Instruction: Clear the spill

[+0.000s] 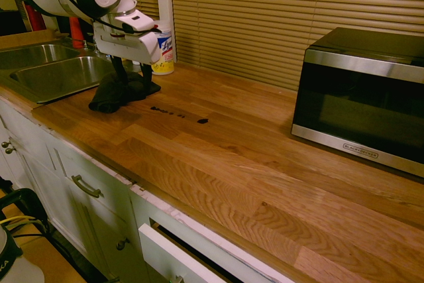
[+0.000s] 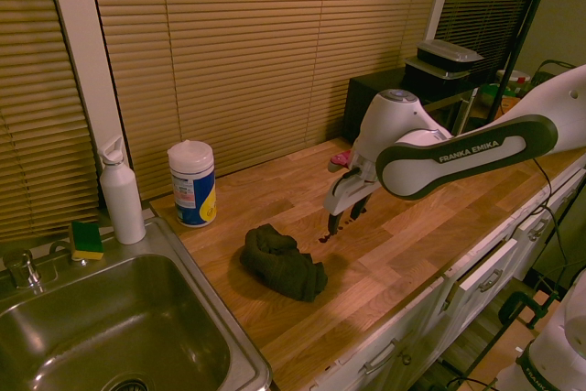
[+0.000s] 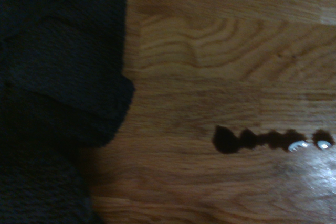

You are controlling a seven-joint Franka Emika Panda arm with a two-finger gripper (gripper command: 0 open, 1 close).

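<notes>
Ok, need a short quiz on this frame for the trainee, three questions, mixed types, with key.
1. True or false: the dark cloth lies on top of the spill.
2. Multiple choice: what stands on the counter beside the sink, nearest the blinds?
a) a microwave
b) a wipes canister
c) a stack of plates
3. Fill in: the gripper has its fingers ____ (open/shut).

Key: 1 false; 2 b; 3 open.
</notes>
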